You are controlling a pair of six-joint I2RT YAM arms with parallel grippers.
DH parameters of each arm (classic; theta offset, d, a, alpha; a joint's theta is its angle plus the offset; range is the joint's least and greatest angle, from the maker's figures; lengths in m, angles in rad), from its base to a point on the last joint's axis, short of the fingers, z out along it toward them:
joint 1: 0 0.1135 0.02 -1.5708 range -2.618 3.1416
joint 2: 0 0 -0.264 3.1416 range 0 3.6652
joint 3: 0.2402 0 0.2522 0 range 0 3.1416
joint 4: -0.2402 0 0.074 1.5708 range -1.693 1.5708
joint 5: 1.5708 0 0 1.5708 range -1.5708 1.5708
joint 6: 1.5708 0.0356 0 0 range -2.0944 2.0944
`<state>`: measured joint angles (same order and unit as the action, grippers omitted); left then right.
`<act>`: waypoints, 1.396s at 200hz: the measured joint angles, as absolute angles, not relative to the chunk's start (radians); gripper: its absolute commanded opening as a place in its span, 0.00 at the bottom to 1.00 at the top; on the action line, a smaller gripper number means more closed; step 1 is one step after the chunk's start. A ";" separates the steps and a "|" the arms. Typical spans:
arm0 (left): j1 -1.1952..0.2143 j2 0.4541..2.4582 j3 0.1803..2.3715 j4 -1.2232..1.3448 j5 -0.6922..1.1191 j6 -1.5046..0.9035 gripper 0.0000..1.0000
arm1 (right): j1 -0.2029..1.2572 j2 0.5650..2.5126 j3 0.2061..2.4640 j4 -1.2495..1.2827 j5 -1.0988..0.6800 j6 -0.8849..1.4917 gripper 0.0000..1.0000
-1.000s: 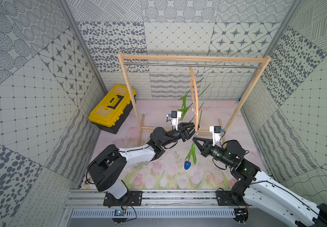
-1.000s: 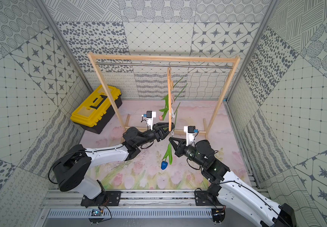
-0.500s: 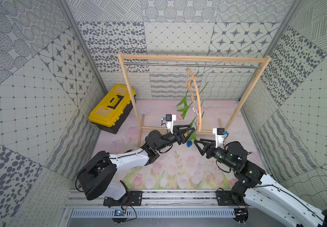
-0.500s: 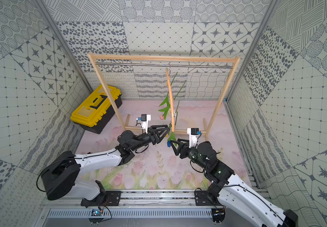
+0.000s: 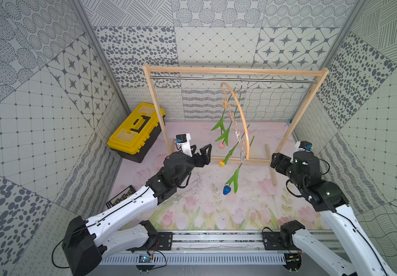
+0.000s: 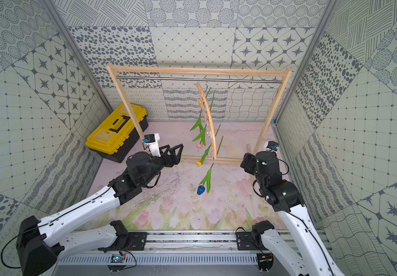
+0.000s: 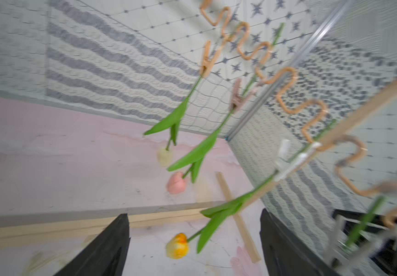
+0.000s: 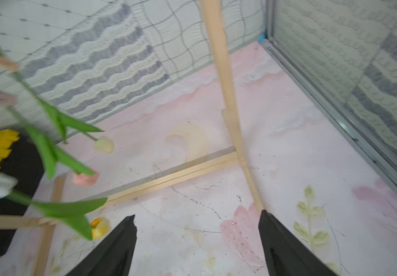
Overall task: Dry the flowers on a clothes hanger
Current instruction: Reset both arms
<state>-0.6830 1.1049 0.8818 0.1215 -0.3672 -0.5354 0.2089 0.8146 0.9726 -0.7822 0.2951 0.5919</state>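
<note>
The clothes hanger (image 5: 240, 112), a tan arc with a wavy lower bar (image 7: 285, 71), hangs by its silver hook (image 5: 240, 82) from the metal rod, seen edge-on in both top views. The flowers hang head-down from its clothespins: blue (image 5: 226, 190), yellow-orange (image 5: 221, 163), pink (image 5: 221, 145) and cream (image 7: 164, 156). My left gripper (image 5: 202, 151) stands open and empty just left of the hanger, apart from it. My right gripper (image 5: 274, 160) is open and empty too, off to the hanger's right near the frame's right post.
A large light-wood frame (image 5: 235, 70) with a metal rod (image 5: 192, 78) spans the back, and its foot bars (image 5: 270, 165) lie on the floral mat. A yellow toolbox (image 5: 136, 129) sits at the back left. Patterned walls close in on three sides.
Both grippers have opened and drawn away from the hanger, the left to the left and the right to the right. The hanger now hangs free and has turned slightly.
</note>
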 measured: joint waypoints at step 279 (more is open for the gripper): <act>-0.074 1.506 0.311 0.777 -0.448 -0.174 0.99 | 0.006 1.559 0.336 0.888 0.134 0.126 1.00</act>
